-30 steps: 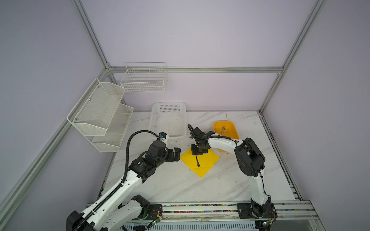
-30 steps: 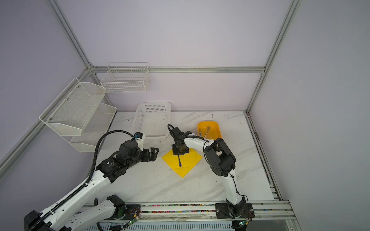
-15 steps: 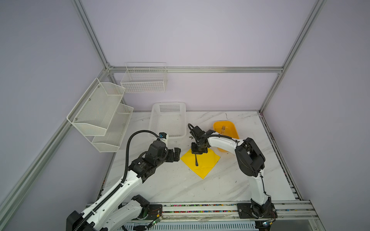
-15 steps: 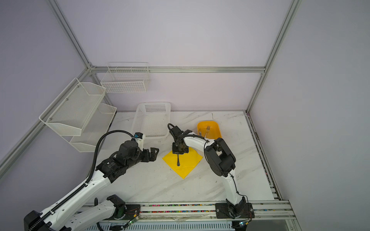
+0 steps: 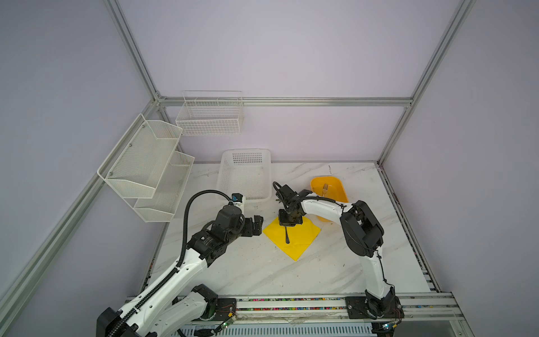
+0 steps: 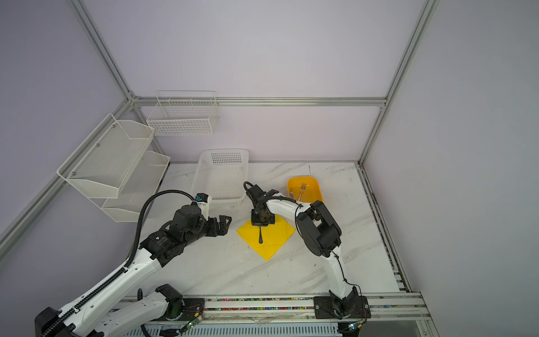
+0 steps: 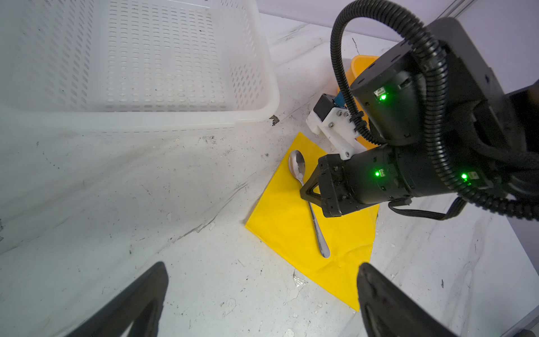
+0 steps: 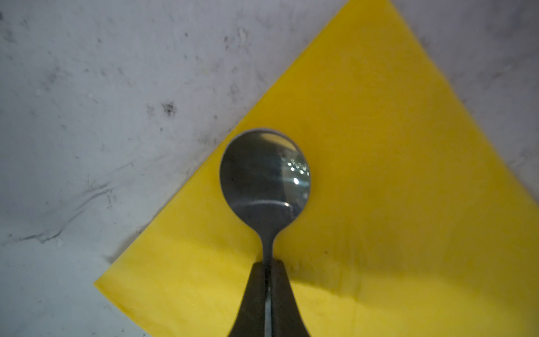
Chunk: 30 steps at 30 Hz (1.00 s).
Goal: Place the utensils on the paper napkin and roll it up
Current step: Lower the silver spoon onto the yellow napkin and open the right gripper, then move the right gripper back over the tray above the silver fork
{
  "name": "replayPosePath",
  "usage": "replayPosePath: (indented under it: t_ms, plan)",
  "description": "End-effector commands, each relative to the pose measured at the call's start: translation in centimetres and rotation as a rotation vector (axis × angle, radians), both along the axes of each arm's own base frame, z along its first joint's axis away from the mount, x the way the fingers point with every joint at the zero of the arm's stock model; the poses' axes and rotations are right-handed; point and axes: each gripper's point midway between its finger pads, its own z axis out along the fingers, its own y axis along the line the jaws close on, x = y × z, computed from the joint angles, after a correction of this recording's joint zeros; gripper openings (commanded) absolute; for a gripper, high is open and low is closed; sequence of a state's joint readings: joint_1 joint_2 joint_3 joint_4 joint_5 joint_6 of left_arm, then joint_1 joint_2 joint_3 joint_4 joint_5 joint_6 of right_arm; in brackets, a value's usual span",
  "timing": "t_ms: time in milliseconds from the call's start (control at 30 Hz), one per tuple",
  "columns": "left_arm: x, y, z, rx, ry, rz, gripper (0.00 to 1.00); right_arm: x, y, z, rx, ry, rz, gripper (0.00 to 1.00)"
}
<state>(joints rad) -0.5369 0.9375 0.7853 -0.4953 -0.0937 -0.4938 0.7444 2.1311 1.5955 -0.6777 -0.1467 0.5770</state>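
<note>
R tool: right gripper (image 8: 268, 267) clenched on the spoon (image 8: 265, 175) at its neck, just behind the bowl. Jaws pinch the stem from both sides.
L tool: left gripper (image 7: 261, 267) released, jaws spread wide w/ nothing between them. It hangs just left of the napkin's left corner, not touching.
Napkin: napkin (image 5: 302, 242) lies flat at the centre of the table (image 5: 262, 271), set as a diamond, one corner toward me.
Spoon pos: over the napkin, bowl at the far end, handle end pointing near, approx along the diagonal. In the left wrist view it looks laid on the paper, but I can't confirm full contact.
Change: vs a sec ago, next to nothing. R arm and spoon are in the same spot bar a tiny wobble, the grip hasn't let go, and L arm hasn't moved.
Meaning: I read this as the pause at the end of the set-down. Spoon is placed but not freed, so utensil no. 1 isn't done yet.
Other cutlery: fork (image 6: 302, 188) lies in the orange tub (image 5: 339, 186), far right of the napkin. A 2nd glint beside it may be the knife, too small to tell.
Next (my guess): open R, lift straight up, go back to the tub.
Risk: thin paper could drag or lift w/ the jaws.
Other: white basket (image 5: 246, 152) far left, not in play.
</note>
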Motion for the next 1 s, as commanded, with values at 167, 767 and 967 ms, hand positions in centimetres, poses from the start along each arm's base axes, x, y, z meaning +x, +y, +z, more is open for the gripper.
replayPosePath:
  t_ms: [167, 767, 967]
  plan:
    - [-0.2, 0.5, -0.6, 0.01, -0.007, 0.006, 1.0, -0.6, 0.3, -0.7, -0.011, 0.029, 0.02, 0.1]
    - [0.0, -0.8, 0.0, -0.017, 0.0, -0.051, 1.0, 2.2, 0.0, 8.3, 0.077, -0.197, -0.064, 0.24]
    - [0.2, -2.8, 0.6, -0.063, 0.014, -0.133, 1.0, 5.3, -7.4, 14.3, 0.013, -0.391, -0.218, 0.29]
